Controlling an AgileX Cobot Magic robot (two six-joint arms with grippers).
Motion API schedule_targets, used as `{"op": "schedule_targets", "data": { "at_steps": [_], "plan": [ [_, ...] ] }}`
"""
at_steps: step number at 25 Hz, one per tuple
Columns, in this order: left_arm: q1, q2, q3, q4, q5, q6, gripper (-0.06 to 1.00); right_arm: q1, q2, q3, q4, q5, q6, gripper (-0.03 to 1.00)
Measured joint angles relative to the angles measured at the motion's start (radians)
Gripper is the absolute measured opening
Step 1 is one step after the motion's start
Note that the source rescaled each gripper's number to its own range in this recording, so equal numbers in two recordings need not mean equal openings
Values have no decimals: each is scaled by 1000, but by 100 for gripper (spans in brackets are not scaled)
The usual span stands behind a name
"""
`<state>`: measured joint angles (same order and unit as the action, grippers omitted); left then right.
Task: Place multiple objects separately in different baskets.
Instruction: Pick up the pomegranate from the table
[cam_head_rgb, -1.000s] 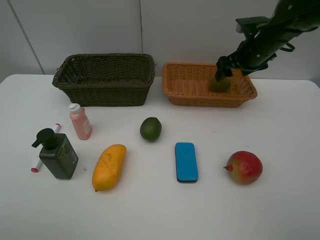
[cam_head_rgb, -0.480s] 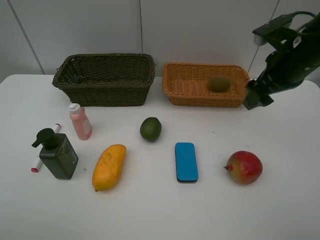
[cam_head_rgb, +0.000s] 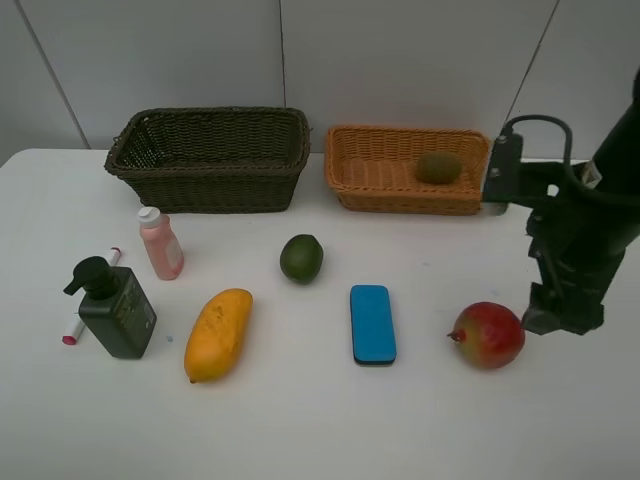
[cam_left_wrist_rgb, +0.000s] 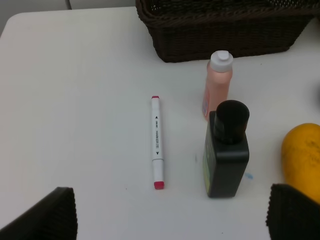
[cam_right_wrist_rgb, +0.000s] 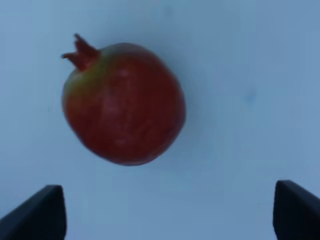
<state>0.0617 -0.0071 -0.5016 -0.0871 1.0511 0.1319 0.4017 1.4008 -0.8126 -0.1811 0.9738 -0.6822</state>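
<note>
From the high camera, the white worktop (cam_head_rgb: 300, 430) carries two woven baskets at the back: a deep dark basket (cam_head_rgb: 205, 118) and, beside it, a shallower orange basket (cam_head_rgb: 400, 198) with a fuzzy brown kiwi (cam_head_rgb: 438, 167) lying inside. In front lie a pink bottle (cam_head_rgb: 161, 243), a dark pump bottle (cam_head_rgb: 117, 308) standing upright, a marker (cam_head_rgb: 72, 330) half hidden behind it, a long yellow mango (cam_head_rgb: 218, 334), a round lime (cam_head_rgb: 301, 258), a flat blue eraser (cam_head_rgb: 373, 324) and a red fruit (cam_head_rgb: 488, 335). The right fingers (cam_head_rgb: 560, 318) hang just beside that fruit (from here I cannot tell how they stand).

The left wrist view shows the marker's whole length (cam_left_wrist_rgb: 157, 142), white with pink ends, and the pink bottle's white cap. The left fingers (cam_left_wrist_rgb: 45, 215), seen only here, are spread wide with nothing between them.

The right wrist view, slightly blurred, gives the red fruit's (cam_right_wrist_rgb: 124, 102) smooth skin, greenish shoulder and small crown-like tip. The right fingers (cam_right_wrist_rgb: 40, 212) are parted and hold nothing.
</note>
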Motion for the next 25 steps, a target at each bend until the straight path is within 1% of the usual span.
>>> {"op": "schedule_targets", "data": {
  "at_steps": [4,7,9,16,25],
  "plan": [
    [0,0,0,0,0,0,100,32,-1,59,0,-25,-156,99],
    [0,0,0,0,0,0,100,36,0,85,0,-73,-211,99],
    [0,0,0,0,0,0,100,36,6,94,-1,-113,-218,99],
    [0,0,0,0,0,0,100,36,98,95,-1,-207,-228,99],
    [0,0,0,0,0,0,100,36,200,96,0,-268,-229,99]
  ]
}}
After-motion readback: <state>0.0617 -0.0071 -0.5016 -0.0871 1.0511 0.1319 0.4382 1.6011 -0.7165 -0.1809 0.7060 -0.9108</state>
